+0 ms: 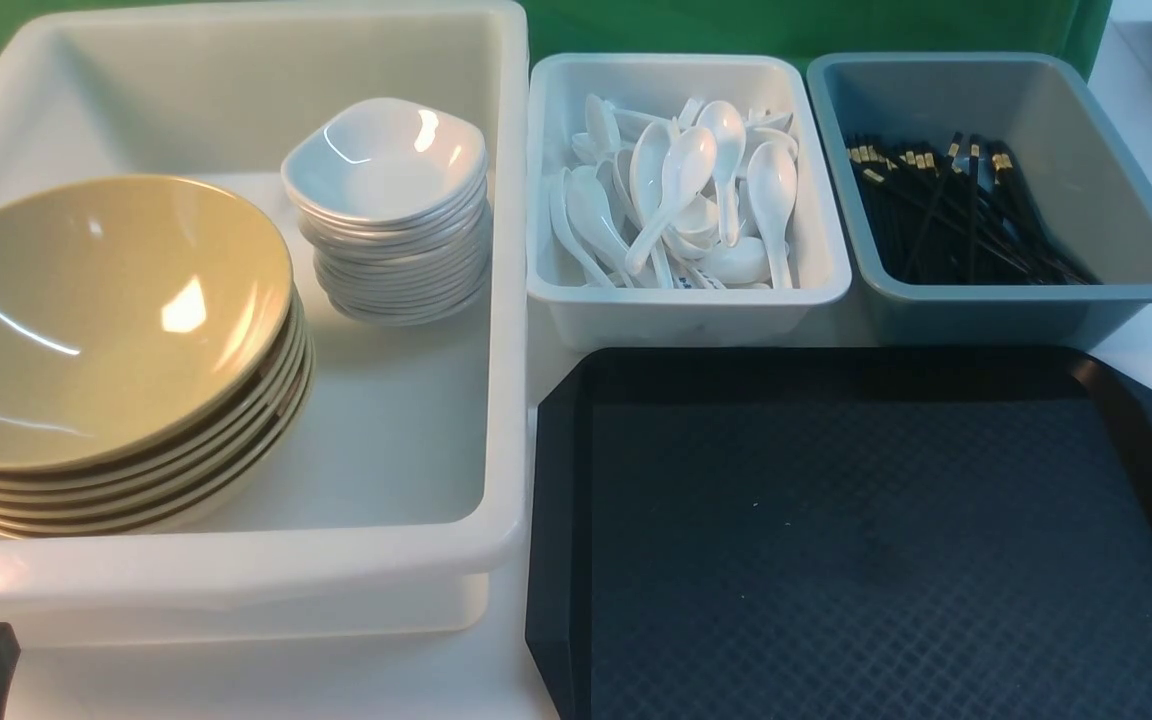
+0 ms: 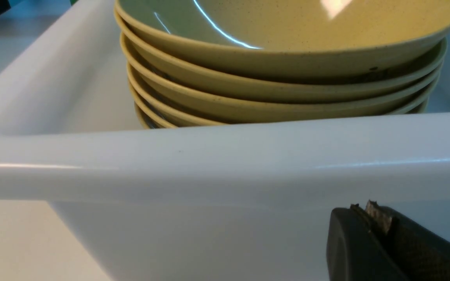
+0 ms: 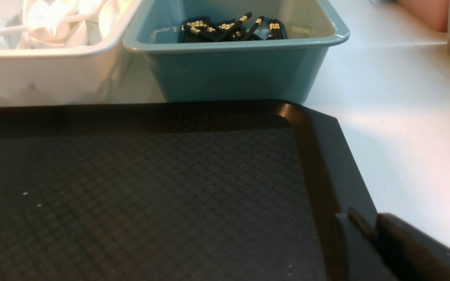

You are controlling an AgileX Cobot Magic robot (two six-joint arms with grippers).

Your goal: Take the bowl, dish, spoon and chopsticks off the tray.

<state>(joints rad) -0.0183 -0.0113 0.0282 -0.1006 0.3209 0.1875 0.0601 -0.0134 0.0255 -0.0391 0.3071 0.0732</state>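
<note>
1. At the near right part of the counter: the tray (image 1: 556, 560), flat, with the diamond pattern facing up.
2. On the left side of the counter: a large white bin (image 1: 236, 585), holding two stacks.
3. On top of the near left stack: the bowl (image 1: 86, 320), olive-yellow inside.
4. On top of the far stack, beside the bowls: the dish (image 1: 381, 165), white and glossy.
5. Just behind the tray, toward the far edge: a small white bin (image 1: 686, 310) with the spoons (image 1: 676, 190) piled in it.
6. To the right of that bin: a grey-blue bin (image 1: 1116, 190) with the chopsticks (image 1: 946, 210) in a loose bundle.
7. Left hand (image 2: 369, 218): low at the near outer wall of the large white bin, fingers pressed together, holding nothing.
8. Right hand (image 3: 369, 226): at the right rim of the tray; cannot tell if the fingers are apart or together.
</note>
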